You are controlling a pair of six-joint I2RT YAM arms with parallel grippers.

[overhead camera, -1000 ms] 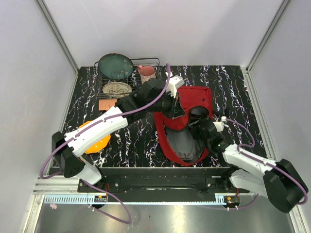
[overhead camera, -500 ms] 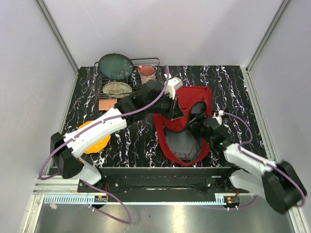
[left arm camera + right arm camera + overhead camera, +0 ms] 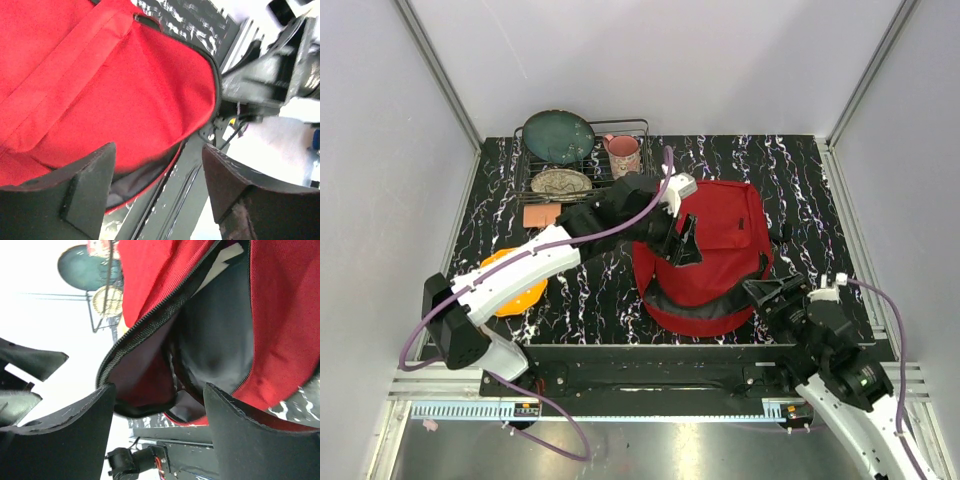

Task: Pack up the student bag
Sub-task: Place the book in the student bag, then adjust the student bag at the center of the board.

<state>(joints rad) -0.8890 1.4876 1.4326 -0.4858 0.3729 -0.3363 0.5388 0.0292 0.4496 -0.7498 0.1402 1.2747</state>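
The student bag (image 3: 715, 250), a large dark-red backpack, lies in the middle of the black marbled table with its top flap down. A dark gap in its zip mouth faces the near edge. My left gripper (image 3: 680, 246) hovers open over the bag's left side. In the left wrist view its fingers (image 3: 90, 185) are spread apart, with red fabric (image 3: 125, 85) behind them and nothing between. My right gripper (image 3: 768, 291) stands open just off the bag's near right corner. The right wrist view looks past that gripper (image 3: 160, 387) into the bag's dark-lined mouth (image 3: 215, 335).
A wire dish rack (image 3: 585, 160) at the back left holds a green plate (image 3: 558, 135), a pink mug (image 3: 623, 151) and a patterned dish (image 3: 560, 182). An orange block (image 3: 540, 215) lies in front of it. An orange plate (image 3: 517, 292) lies under my left arm.
My left gripper let go of the bag's flap, which dropped over the grey interior. My right arm drew back out of the opening toward the near right, jaws opening wider.
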